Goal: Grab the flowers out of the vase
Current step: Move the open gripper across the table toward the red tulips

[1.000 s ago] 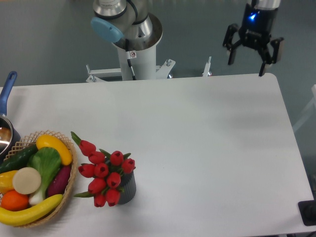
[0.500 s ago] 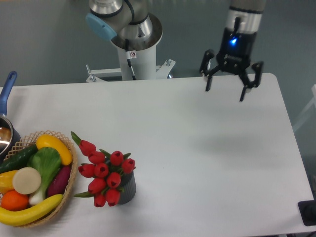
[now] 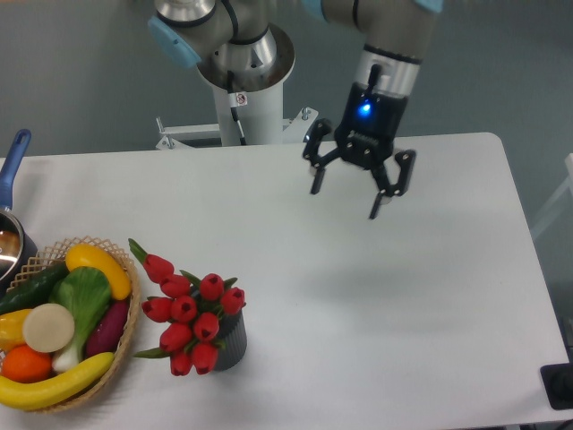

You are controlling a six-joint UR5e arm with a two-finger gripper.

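Gripper (image 3: 346, 202): two dark fingers (image 3: 315, 176) spread wide, nothing between them, tips pointing down; hangs above the white table (image 3: 421, 296) in its far-middle part, a blue light lit on the body above the fingers. A faint shadow lies on the tabletop below and toward the near side.

Arm: rises from the gripper to the top edge of the view; grey base column (image 3: 246, 98) stands behind the table's far edge, left of the gripper.

Flowers (image 3: 191, 313): bunch of red tulip buds with green stems and leaves, standing in the vase, spreading wider than its mouth; one bud on a long stem leans out to the upper left. Position: near-left part of the table, well apart from the gripper.

Vase (image 3: 230, 344): dark grey, ribbed sides, upright, largely covered by the blooms.

Wicker basket (image 3: 125, 345): just beside the flowers on the left, at the table's near-left corner; holds a banana, an orange, a yellow pepper, a cucumber, leafy greens, a purple vegetable and a pale round item.

Pot (image 3: 11, 237): metal, blue handle, cut off by the left edge, behind the basket.
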